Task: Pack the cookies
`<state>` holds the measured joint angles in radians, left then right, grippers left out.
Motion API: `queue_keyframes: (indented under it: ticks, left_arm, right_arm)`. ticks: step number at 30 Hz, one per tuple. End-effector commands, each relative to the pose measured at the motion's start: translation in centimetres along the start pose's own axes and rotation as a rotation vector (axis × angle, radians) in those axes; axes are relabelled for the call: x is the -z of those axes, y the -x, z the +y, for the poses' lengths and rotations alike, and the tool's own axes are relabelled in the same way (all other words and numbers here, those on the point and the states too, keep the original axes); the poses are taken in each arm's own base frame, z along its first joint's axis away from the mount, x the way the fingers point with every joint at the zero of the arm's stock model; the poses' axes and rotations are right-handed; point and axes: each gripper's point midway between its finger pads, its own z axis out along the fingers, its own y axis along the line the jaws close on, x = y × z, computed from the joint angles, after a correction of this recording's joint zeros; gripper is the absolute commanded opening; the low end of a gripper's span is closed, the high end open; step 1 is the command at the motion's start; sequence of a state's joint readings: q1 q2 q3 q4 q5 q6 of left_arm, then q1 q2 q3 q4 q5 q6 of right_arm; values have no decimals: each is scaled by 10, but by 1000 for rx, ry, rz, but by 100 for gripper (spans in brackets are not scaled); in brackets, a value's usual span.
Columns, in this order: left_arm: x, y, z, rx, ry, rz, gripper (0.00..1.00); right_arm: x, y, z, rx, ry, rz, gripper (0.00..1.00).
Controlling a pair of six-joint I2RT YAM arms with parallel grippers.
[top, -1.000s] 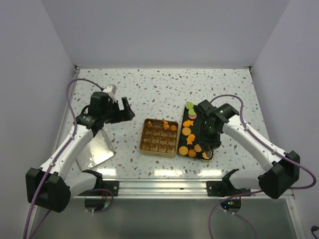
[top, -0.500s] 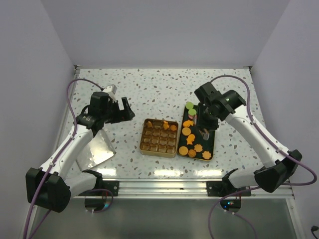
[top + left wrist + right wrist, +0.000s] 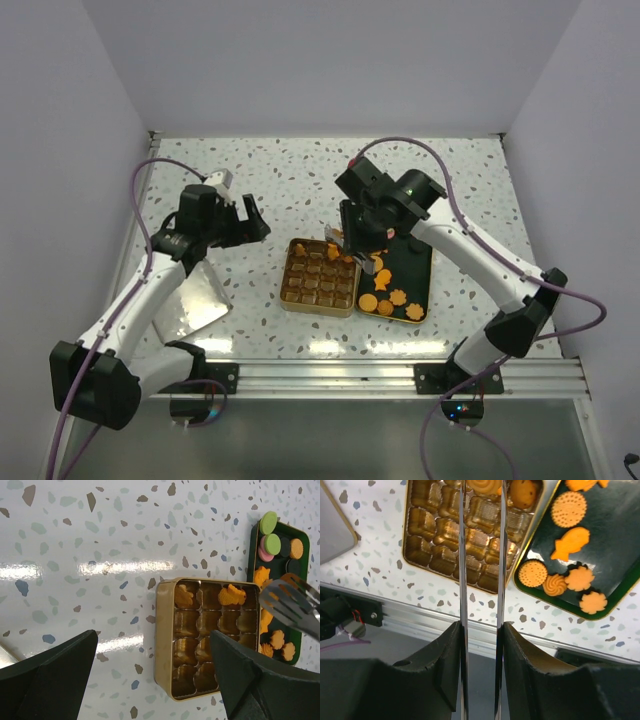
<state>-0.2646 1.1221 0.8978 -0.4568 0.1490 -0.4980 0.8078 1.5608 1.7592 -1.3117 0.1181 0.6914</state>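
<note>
The cookies (image 3: 569, 509) are flat and mostly orange-tan: dotted round discs, a fish, a swirl and flowers. Most lie loose on the dark tray (image 3: 620, 530). A few sit in far-row cells of the gold tin (image 3: 445, 535) just beside it.

1. Looking over the whole counter (image 3: 450, 170), I can't read a single word, brand, number or sign.
2. The cookies (image 3: 569, 509) carry only pressed dots and swirls, no letters.
3. The gold tin (image 3: 161, 645), the dark green tray (image 3: 620, 535) and the metal tongs (image 3: 500, 555) look plain.
4. A small white piece on the left arm (image 3: 222, 181) is too small to tell.
</note>
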Motion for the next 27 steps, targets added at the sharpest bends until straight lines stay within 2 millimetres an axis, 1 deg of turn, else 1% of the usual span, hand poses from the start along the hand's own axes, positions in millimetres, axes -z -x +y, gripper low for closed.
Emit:
queue_keyframes:
  ticks: [1, 6, 9, 15, 21, 25, 27]
  left_arm:
    - [15, 25, -16, -4, -44, -96, 100]
    - [20, 18, -11, -5, -28, -89, 100]
    - [22, 16, -9, -6, -21, -88, 100]
    - [24, 15, -8, -8, -16, -90, 100]
    - [25, 15, -7, -8, -8, -90, 100]
    - [23, 14, -6, -8, -5, -85, 100]
    - [23, 14, -6, -7, -5, -85, 100]
  right_arm:
    - [-1, 7, 33, 17, 97, -18, 29]
    - [-14, 2, 57, 54, 128, 4, 29]
    - [-22, 3, 63, 72, 123, 8, 29]
    - [-37, 6, 62, 88, 87, 6, 28]
    - [-46, 7, 58, 94, 56, 7, 29]
    - [-50, 5, 55, 98, 40, 14, 31]
    - [-51, 4, 53, 99, 34, 14, 33]
